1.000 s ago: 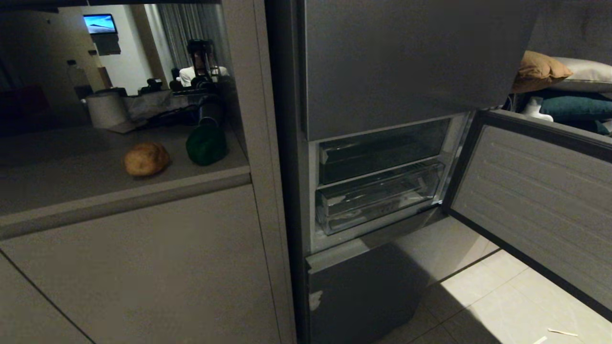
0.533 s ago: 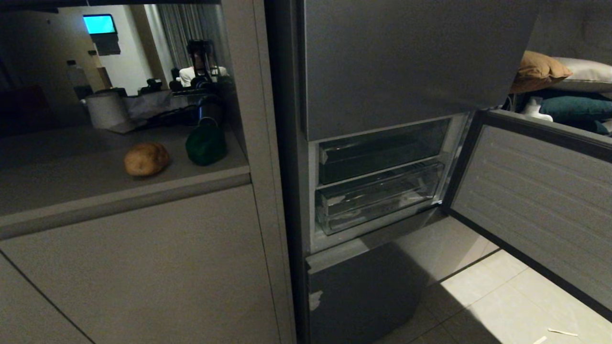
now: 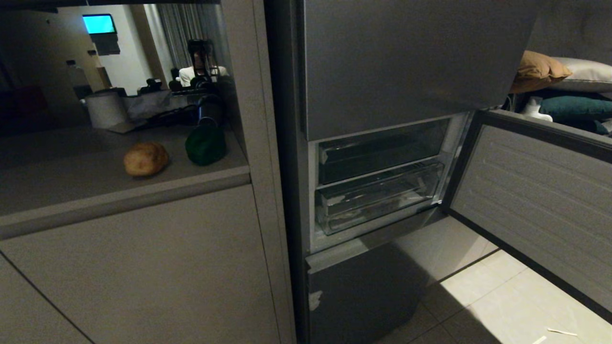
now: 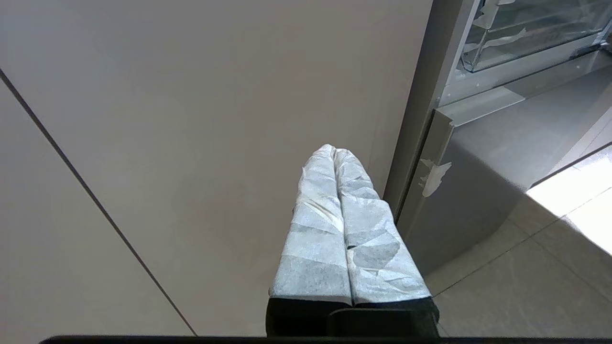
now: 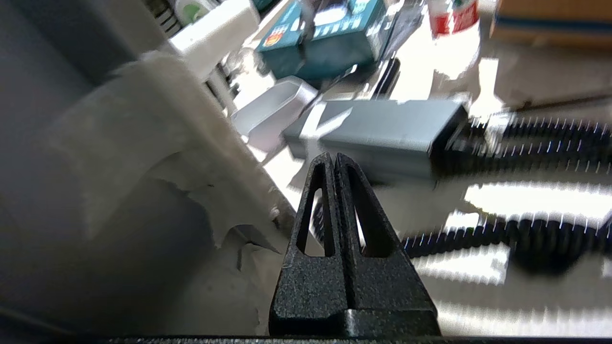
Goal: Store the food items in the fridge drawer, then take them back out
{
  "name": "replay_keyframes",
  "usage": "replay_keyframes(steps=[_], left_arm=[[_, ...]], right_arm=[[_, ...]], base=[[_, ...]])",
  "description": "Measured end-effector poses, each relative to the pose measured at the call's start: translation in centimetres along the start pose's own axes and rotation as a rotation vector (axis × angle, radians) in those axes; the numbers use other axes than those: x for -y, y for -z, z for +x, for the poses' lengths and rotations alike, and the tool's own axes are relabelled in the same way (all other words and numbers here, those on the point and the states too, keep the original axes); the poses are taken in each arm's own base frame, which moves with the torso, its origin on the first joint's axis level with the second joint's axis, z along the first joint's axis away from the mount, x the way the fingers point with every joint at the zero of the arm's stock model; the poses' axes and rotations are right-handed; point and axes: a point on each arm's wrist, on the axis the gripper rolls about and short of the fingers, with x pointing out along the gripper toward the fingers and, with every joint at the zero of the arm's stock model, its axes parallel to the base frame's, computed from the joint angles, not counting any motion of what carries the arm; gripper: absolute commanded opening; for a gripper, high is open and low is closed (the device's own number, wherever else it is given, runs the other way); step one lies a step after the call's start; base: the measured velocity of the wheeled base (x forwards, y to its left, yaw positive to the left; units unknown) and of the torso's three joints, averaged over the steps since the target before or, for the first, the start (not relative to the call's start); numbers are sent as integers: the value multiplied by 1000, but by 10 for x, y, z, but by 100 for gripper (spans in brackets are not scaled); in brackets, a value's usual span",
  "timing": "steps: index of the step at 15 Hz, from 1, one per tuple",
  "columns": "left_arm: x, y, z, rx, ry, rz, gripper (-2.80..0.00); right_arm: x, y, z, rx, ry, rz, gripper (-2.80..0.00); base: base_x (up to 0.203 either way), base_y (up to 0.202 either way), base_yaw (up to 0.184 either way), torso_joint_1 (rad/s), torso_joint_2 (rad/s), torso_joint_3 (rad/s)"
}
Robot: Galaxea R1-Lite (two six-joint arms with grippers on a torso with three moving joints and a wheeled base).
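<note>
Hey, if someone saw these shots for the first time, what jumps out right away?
The open fridge door swung out on the right, baring the clear fridge drawer inside. On the counter to the left sit a brown potato and a green pepper, side by side, not yet stored. Neither tool shows in the head view.

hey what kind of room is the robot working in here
Most likely a home kitchen: a tall grey fridge with one door swung open on clear drawers, beside a counter holding a potato and a green pepper.
</note>
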Motion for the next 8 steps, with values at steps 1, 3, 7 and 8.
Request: replay_keyframes(steps=[1,3,7,8], left_arm=[[0,0,0,0,0,0,-280],[0,0,0,0,0,0,-280],[0,0,0,0,0,0,-280],[0,0,0,1,0,0,-280]], right_arm=[[-5,2,-6,-11,-4,7,-280],[-15,4,-19,-22,-6,14,-280],[-42,6,-51,-21,-5,7,-280],[-49,8,-60,-24,-3,-4,-280]], base=[[0,0,0,0,0,0],[0,0,0,0,0,0],[0,0,0,0,0,0],[0,0,0,0,0,0]])
